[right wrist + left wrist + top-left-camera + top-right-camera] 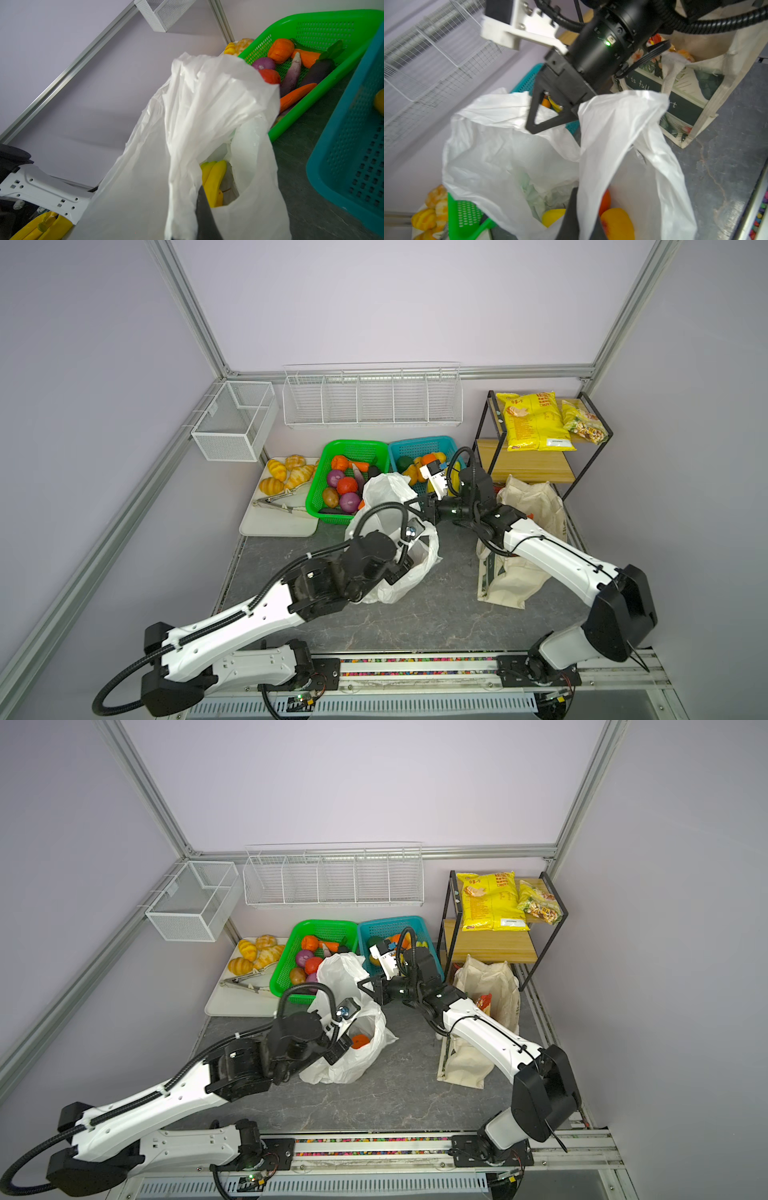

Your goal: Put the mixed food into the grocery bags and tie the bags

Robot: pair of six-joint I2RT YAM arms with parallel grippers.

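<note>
Right now both of my grippers are pinched tight on the white plastic bag (384, 489). The bag sits in the middle of the grey table (415, 622), just in front of the green basket (353, 443) and the teal basket (424, 440).

My right gripper (415, 508) is squeezed on the bag's far loop handle and holds it up high. My left gripper (338, 1048) is clamped on the near handle, by the mouth of the bag. The mouth gapes open between the two.

Looking in through the right wrist view, I can see the yellow banana (214, 180) lying inside the bag. In a top view a round orange fruit (360, 1041) shows inside too, right next to my left gripper.

The cream tote (536, 506) stands a bit slumped on the right side of the table, apart from the white bag, and my right arm reaches over it. A red packet (483, 1001) peeks out of its top.
</note>
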